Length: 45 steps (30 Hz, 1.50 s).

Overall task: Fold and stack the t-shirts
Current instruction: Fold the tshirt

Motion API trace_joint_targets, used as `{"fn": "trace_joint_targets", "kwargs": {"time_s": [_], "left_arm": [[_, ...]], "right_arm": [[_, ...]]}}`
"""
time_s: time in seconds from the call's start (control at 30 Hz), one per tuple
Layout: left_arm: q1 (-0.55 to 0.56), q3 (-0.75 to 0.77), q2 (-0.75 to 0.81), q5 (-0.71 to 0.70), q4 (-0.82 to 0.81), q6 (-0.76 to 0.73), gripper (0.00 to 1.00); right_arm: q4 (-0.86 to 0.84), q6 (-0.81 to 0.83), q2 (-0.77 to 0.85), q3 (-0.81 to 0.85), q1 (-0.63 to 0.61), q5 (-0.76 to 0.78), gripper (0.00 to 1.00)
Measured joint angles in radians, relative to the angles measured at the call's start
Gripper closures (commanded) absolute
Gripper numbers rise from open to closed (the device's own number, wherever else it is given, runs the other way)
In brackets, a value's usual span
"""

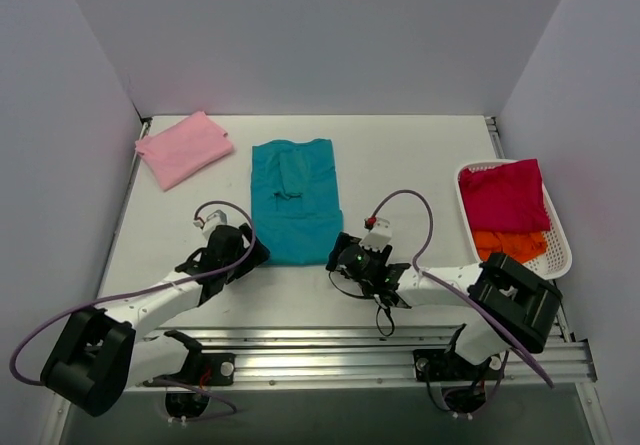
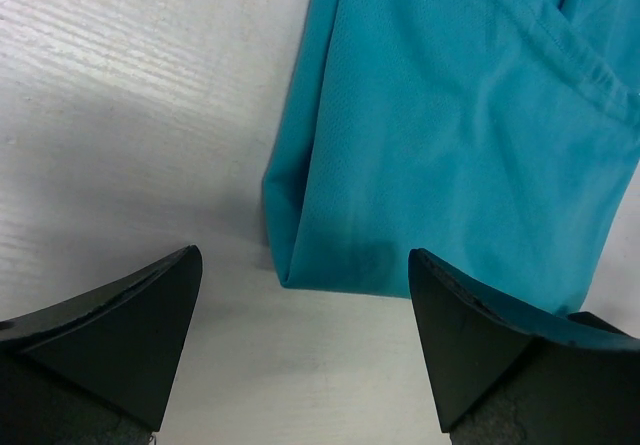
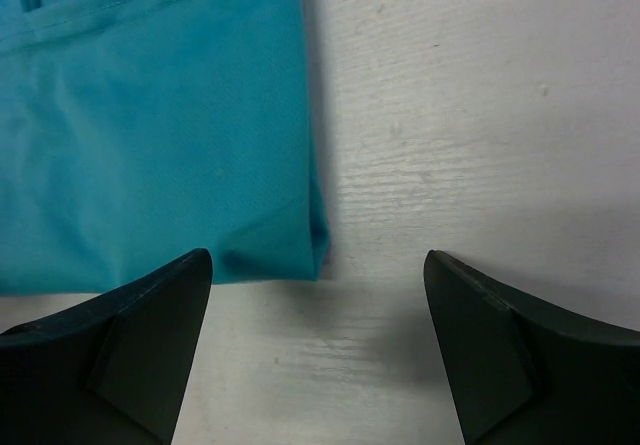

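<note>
The teal t-shirt lies flat mid-table with its sides folded in, as a long strip. My left gripper is open at its near left corner; the left wrist view shows that corner just ahead of the open fingers. My right gripper is open at the near right corner, seen in the right wrist view between the fingers. A folded light pink t-shirt lies at the far left. The magenta t-shirt and orange t-shirt sit in a basket.
A white plastic basket stands at the right edge of the table. White walls close in the back and both sides. A metal rail runs along the near edge by the arm bases.
</note>
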<state>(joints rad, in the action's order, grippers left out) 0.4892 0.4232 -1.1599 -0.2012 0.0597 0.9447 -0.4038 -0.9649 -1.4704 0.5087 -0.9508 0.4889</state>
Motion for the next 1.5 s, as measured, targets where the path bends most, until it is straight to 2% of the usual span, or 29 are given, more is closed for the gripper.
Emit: {"fn": "trace_joint_targets", "kwargs": {"time_s": [0.13, 0.23, 0.27, 0.3, 0.47, 0.57, 0.6, 0.67, 0.7, 0.83, 0.9, 1.0, 1.03, 1.07, 1.3, 1.5], "left_arm": [[0.0, 0.0, -0.034, 0.001, -0.065, 0.015, 0.06], [0.0, 0.0, -0.051, 0.005, -0.097, 0.02, 0.06], [0.0, 0.0, -0.057, 0.006, -0.107, 0.021, 0.06], [0.0, 0.0, -0.061, 0.007, -0.117, 0.022, 0.06], [0.0, 0.0, -0.077, 0.012, -0.145, 0.022, 0.05], [0.0, 0.0, -0.08, 0.017, -0.156, 0.024, 0.0], [0.0, 0.0, -0.08, 0.018, -0.159, 0.026, 0.1], [0.0, 0.0, -0.082, 0.021, -0.16, 0.03, 0.17], [0.0, 0.0, -0.086, 0.023, -0.159, 0.032, 0.28], [0.0, 0.0, -0.095, 0.027, -0.157, 0.039, 0.46], [0.0, 0.0, -0.099, 0.029, -0.157, 0.04, 0.51], [0.0, 0.0, -0.107, 0.031, -0.159, 0.04, 0.72], [0.0, 0.0, -0.114, 0.032, -0.162, 0.04, 0.9], [0.0, 0.0, -0.122, 0.032, -0.163, 0.043, 0.97], [0.001, -0.001, -0.126, 0.043, -0.153, 0.035, 0.98], [0.011, -0.018, 0.016, 0.058, -0.079, 0.023, 0.98]], "right_arm": [[-0.062, -0.003, -0.043, 0.019, 0.0, -0.013, 0.22], [-0.1, -0.003, -0.069, 0.028, 0.0, -0.019, 0.33], [-0.113, -0.003, -0.079, 0.031, 0.0, -0.024, 0.49], [-0.121, -0.001, -0.087, 0.032, 0.0, -0.027, 0.57], [-0.142, -0.008, -0.121, 0.034, 0.0, -0.042, 0.8], [-0.15, -0.011, -0.131, 0.035, 0.0, -0.047, 0.89], [-0.15, -0.011, -0.131, 0.035, 0.0, -0.05, 0.89], [-0.15, -0.011, -0.131, 0.035, 0.0, -0.052, 0.91], [-0.149, -0.011, -0.131, 0.035, 0.0, -0.052, 0.92], [-0.15, -0.011, -0.132, 0.035, 0.0, -0.053, 0.93], [-0.15, -0.011, -0.133, 0.036, 0.0, -0.053, 0.94], [-0.151, -0.01, -0.142, 0.043, 0.0, -0.053, 0.99], [-0.152, -0.009, -0.144, 0.046, 0.0, -0.053, 1.0], [-0.151, -0.007, -0.146, 0.048, 0.0, -0.053, 1.0], [-0.114, -0.006, -0.123, 0.048, 0.0, -0.052, 1.0], [-0.005, -0.017, 0.023, 0.026, -0.026, -0.039, 1.0]]}}
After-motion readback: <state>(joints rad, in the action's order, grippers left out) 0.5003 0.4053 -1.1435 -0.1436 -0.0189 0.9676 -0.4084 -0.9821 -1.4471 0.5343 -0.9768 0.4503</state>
